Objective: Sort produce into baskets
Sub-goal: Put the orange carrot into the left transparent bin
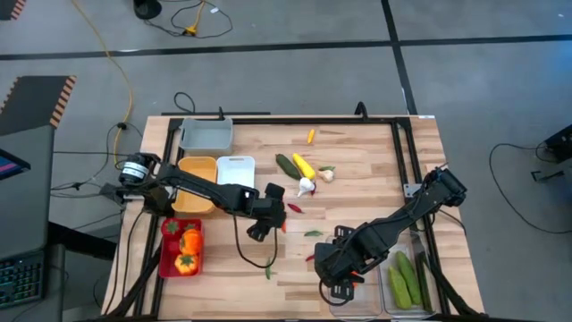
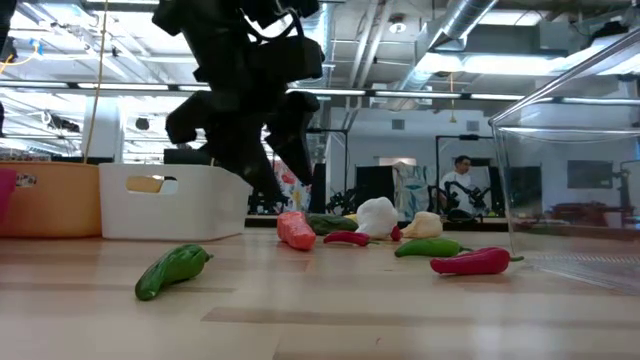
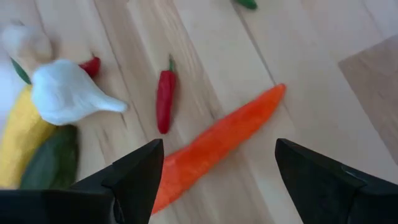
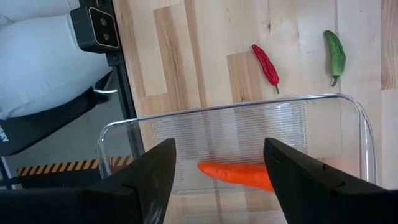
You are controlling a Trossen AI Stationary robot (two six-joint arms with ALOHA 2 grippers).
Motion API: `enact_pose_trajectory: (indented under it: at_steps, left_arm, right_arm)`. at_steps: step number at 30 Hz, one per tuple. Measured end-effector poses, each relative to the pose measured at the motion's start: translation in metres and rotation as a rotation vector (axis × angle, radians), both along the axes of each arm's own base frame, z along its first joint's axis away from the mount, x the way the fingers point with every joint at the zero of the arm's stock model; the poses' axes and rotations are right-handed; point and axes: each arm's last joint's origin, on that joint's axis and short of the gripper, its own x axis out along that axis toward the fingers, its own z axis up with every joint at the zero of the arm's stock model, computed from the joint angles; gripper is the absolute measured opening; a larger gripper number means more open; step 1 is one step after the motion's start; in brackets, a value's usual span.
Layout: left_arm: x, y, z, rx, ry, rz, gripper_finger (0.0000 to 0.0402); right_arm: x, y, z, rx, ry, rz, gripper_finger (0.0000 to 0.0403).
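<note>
We see the left gripper [image 3: 214, 171] low over the pale wooden plank table [image 1: 357, 161], near its middle, its two dark fingers [image 3: 134, 177] spread apart with nothing clamped between them. A long orange toy carrot [image 3: 217, 143] lies flat on the wood, running slantwise through the gap between those fingers; we cannot tell whether either finger touches it. Just beside it lies a small red toy chili [image 3: 165, 99], and farther off a white toy garlic bulb [image 3: 65, 93] rests against a yellow toy piece [image 3: 25, 134] and a dark green toy cucumber [image 3: 53, 158].

The right gripper [image 4: 217, 171] hangs over a clear shallow plastic bin [image 4: 357, 124] at the table's near right, fingers apart and empty. A second orange carrot [image 4: 233, 172] lies in that bin, below the gap. On the wood past the bin's rim lie another red chili [image 4: 265, 64] and a green pepper-like toy [image 4: 336, 53].

From above, a red shallow bin [image 1: 167, 259] holding orange peppers [image 1: 188, 250], a yellow bin [image 1: 197, 188], a white bin [image 1: 236, 170] and a grey bin [image 1: 206, 134] stand along the table's left side; another clear bin [image 1: 393, 295] with green cucumbers [image 1: 404, 277] sits at the far right. Around the table is grey floor with loose cables [image 1: 116, 63]. The low view shows a bright hall behind, and a person [image 2: 461, 185] far off.
</note>
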Motion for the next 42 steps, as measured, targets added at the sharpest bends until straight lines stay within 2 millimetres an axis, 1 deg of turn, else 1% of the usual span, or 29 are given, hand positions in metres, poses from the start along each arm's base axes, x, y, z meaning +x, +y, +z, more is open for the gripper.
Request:
enact_pose_trajectory:
  at_steps: [13, 16, 26, 32, 36, 42]
  left_arm:
    - [0.006, 0.014, 0.002, -0.013, -0.032, -0.079, 0.0295]
    - [0.010, 0.016, -0.004, -0.008, -0.038, -0.085, 0.0295]
    - [0.018, 0.015, -0.043, 0.011, 0.070, -0.106, 0.0295]
    - [0.018, 0.015, -0.044, 0.000, 0.073, -0.105, 0.0291]
    - [0.017, 0.015, -0.043, -0.012, 0.074, -0.089, 0.0264]
    - [0.017, 0.015, -0.044, -0.028, 0.078, -0.077, 0.0192]
  right_arm:
    - [0.000, 0.000, 0.000, 0.001, -0.004, 0.000, 0.0271]
    - [0.000, 0.000, 0.000, 0.002, -0.006, 0.000, 0.0271]
    - [0.002, 0.002, 0.001, 0.014, -0.028, -0.001, 0.0271]
    - [0.003, 0.002, 0.001, 0.015, -0.030, 0.000, 0.0271]
    - [0.003, 0.002, 0.001, 0.015, -0.031, 0.000, 0.0271]
    - [0.003, 0.002, 0.001, 0.015, -0.032, 0.000, 0.0271]
